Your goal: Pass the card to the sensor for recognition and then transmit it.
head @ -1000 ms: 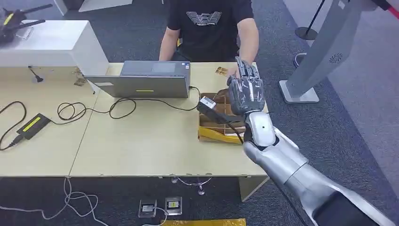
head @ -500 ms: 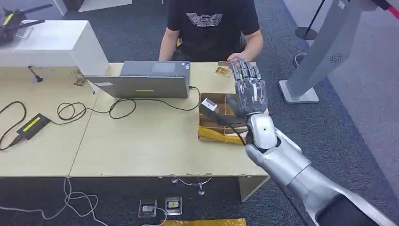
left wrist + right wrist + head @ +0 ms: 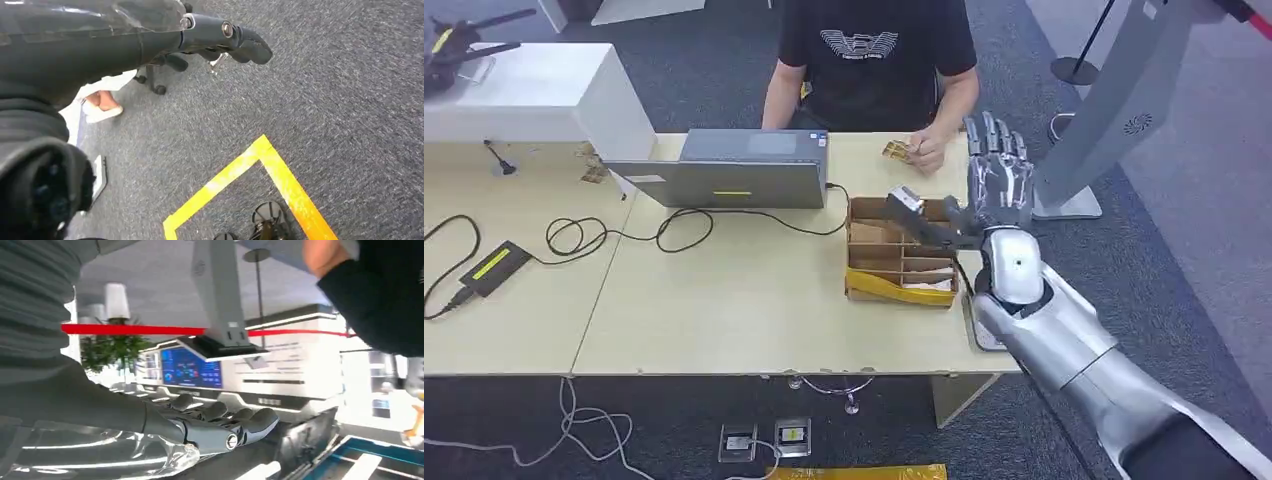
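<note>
The silver right hand (image 3: pixel 995 185) is raised over the far right corner of the pale wooden table (image 3: pixel 724 300), fingers spread and upright, with nothing seen held. A small yellow-brown card (image 3: pixel 895 151) lies on the table at about 11 o'clock from that hand, just under the hand of the seated person in a black T-shirt (image 3: pixel 874 50), so handover is judged done or nearly so. The brown compartmented cardboard box (image 3: pixel 899 255) sits at 8 o'clock; the left hand (image 3: pixel 220 37), hanging over grey carpet, is open.

One laptop (image 3: pixel 742 168), one compartmented cardboard box (image 3: pixel 900 254), one person (image 3: pixel 871 55), two desks (image 3: pixel 724 290).
</note>
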Available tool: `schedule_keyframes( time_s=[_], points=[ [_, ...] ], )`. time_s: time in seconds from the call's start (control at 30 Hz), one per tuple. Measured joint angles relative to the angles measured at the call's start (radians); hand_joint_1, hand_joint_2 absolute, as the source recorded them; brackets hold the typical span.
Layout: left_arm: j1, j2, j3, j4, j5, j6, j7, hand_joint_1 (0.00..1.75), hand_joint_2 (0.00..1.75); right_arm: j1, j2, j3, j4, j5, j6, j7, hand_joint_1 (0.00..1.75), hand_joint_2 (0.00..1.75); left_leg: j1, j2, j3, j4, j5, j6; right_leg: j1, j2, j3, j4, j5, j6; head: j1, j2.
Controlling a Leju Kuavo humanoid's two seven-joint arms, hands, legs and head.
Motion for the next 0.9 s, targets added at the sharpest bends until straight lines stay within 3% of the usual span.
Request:
schedule_keyframes(
  time_s=[0.4,0.9],
  points=[
    [0.001,-0.002,0.017,0.000,0.003,0.000,-0.003,0.00,0.00,0.000,-0.061,-0.045,-0.030,-0.019,0.022,0.017,0.00,1.75,0.000,0.002,0.001,0.000,0.000,0.000,0.000,0.001,0.000,0.000,0.000,0.000,0.000,0.000],
    [0.030,-0.005,0.086,0.000,0.035,0.000,-0.027,0.00,0.00,0.020,-0.231,-0.155,-0.016,-0.200,0.080,0.108,0.00,1.75,-0.001,0.002,0.000,0.000,0.000,0.000,-0.001,0.001,-0.001,-0.001,0.001,0.000,0.000,0.000]
  ],
)
